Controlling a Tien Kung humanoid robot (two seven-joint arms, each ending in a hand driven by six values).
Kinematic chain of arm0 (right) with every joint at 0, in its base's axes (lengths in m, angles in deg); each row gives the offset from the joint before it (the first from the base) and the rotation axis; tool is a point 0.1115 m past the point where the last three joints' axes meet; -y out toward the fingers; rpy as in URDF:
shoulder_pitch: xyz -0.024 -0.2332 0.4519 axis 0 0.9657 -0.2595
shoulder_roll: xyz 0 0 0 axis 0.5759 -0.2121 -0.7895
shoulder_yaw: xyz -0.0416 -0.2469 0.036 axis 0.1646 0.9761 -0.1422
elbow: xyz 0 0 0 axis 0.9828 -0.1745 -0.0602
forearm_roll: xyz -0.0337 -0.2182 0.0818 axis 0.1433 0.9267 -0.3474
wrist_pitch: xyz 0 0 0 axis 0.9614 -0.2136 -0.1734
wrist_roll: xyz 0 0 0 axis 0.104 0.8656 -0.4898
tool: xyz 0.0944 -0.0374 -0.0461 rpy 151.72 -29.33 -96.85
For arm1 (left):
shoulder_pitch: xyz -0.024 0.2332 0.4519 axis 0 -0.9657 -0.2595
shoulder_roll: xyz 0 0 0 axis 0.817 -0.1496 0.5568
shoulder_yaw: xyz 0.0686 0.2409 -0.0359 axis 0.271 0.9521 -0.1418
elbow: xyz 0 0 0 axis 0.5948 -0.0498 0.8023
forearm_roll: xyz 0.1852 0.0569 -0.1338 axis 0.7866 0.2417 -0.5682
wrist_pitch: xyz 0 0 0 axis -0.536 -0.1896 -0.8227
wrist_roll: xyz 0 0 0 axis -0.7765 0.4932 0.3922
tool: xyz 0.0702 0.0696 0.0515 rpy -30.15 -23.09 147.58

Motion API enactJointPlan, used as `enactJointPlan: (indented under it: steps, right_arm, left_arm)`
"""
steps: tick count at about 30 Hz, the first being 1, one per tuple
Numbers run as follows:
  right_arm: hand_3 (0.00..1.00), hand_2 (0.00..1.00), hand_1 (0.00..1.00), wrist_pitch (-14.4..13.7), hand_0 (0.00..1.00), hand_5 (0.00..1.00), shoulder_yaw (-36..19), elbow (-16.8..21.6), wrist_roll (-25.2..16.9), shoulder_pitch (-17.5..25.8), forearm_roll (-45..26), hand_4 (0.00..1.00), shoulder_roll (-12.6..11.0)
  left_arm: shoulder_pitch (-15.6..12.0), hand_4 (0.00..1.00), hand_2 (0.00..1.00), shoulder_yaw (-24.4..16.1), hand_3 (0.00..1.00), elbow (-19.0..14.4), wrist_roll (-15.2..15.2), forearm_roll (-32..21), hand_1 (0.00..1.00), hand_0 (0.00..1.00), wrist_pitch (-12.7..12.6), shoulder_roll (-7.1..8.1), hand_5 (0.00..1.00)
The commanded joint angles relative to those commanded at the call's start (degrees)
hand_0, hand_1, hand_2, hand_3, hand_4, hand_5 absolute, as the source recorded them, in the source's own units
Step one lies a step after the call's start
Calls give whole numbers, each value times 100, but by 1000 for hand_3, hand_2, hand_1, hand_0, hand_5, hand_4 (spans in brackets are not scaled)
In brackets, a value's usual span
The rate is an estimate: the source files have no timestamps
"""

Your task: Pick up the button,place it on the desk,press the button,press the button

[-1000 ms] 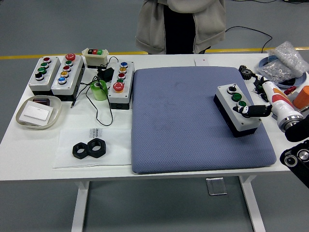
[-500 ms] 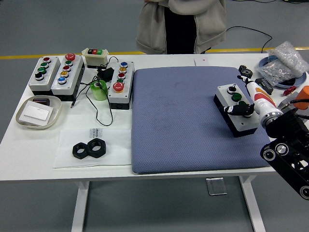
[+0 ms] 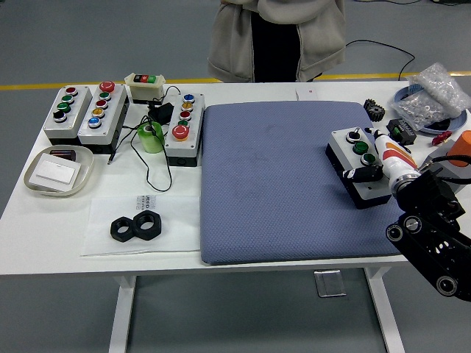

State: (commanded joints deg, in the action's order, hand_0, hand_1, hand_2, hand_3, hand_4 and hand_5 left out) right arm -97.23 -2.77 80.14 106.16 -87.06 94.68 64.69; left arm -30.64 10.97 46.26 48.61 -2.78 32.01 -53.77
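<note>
Button box point(image 3: 355, 153) stays put on the mat point(image 3: 294, 176) while right hand point(image 3: 372, 165) slid nearer, fingers' grasp unclear.

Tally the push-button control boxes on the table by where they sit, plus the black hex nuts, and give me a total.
Control boxes at the table's far left: 4, at and
Control box on the blue mat, under the right hand: 1
Black hex nuts: 2, at and
Total: 7
</note>
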Motion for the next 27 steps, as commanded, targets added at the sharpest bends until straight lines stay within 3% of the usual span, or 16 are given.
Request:
enactJointPlan:
  steps: [1, 6, 7, 12, 13, 18, 19, 27]
  right_arm:
    - [920, 879, 747, -11, 901, 251, -6, -34, 23, -16, 49, 998, 12]
    - [920, 879, 747, -7, 901, 251, -21, -168, 125, -104, 148, 998, 37]
    - [887, 773, 669, -4, 857, 244, -21, -178, 130, -111, 151, 998, 38]
    - [887, 773, 669, 141, 857, 244, -35, -292, 187, -183, 175, 998, 36]
    - [870, 717, 615, 165, 825, 247, -34, -311, 193, -193, 176, 998, 34]
    - [870, 717, 615, 251, 825, 247, -16, -407, 223, -230, 191, 998, 28]
    - [842, 650, 554, 266, 762, 244, -6, -421, 218, -235, 174, 998, 27]
    - [803, 605, 525, 365, 724, 230, 123, -502, 240, -276, 231, 996, -10]
  left_arm:
    - [1, 649, 889, 6, 833, 0, -3, -8, 830, 676, 0, 1, 998]
    - [3, 649, 889, 21, 833, -5, -7, -27, 830, 676, -4, 5, 998]
    - [4, 649, 888, 22, 833, -6, -7, -28, 829, 679, -4, 5, 998]
    - [12, 649, 888, 36, 833, -9, -11, -43, 829, 679, -2, 11, 998]
    - [13, 649, 888, 37, 834, -9, -12, -46, 829, 681, -2, 11, 998]
    - [12, 649, 888, 34, 834, -9, -10, -41, 829, 681, -4, 11, 998]
    - [11, 648, 890, 37, 833, -11, -10, -42, 829, 683, -6, 10, 998]
    - [-2, 649, 889, 25, 833, -12, -5, -4, 830, 683, -14, 12, 998]
